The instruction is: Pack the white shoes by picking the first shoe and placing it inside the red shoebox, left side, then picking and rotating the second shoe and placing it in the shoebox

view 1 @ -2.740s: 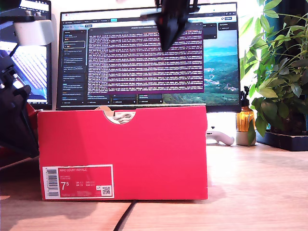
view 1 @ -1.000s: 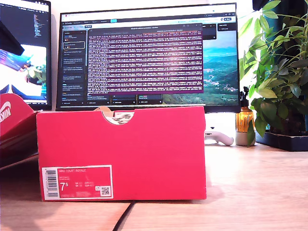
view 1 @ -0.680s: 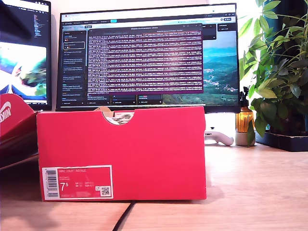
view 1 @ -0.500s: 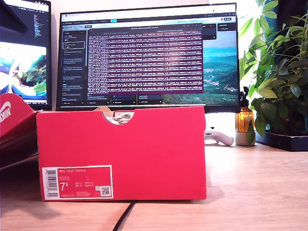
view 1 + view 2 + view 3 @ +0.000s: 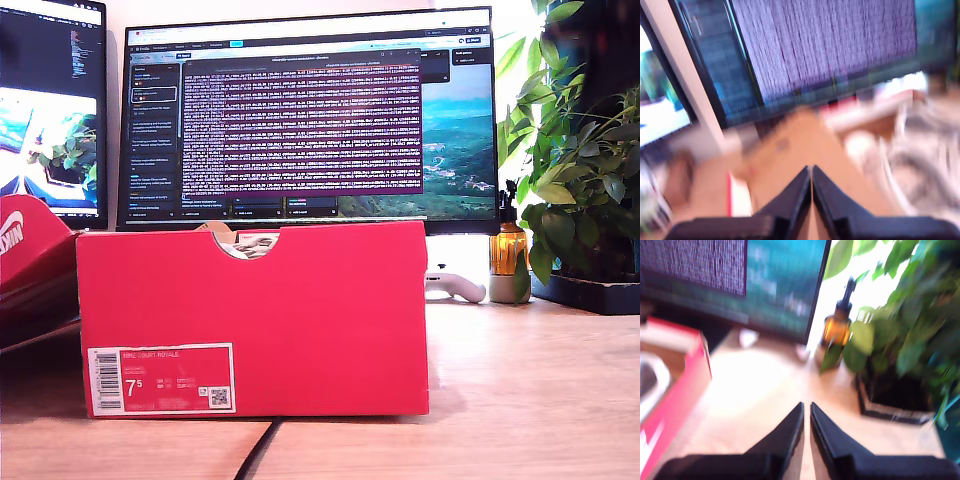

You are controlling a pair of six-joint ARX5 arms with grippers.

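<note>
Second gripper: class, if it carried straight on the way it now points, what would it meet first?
Probably bare desk first, since my second gripper, jaws nearly closed, points down across it. Further along stands the amber bottle. Blur leaves depth uncertain.

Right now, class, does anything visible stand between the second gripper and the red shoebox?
Nothing visible does. My second gripper is shut and empty above bare tabletop, and only that open surface separates it from the red shoebox. The amber bottle and plant stand further back, away from the box.
</note>
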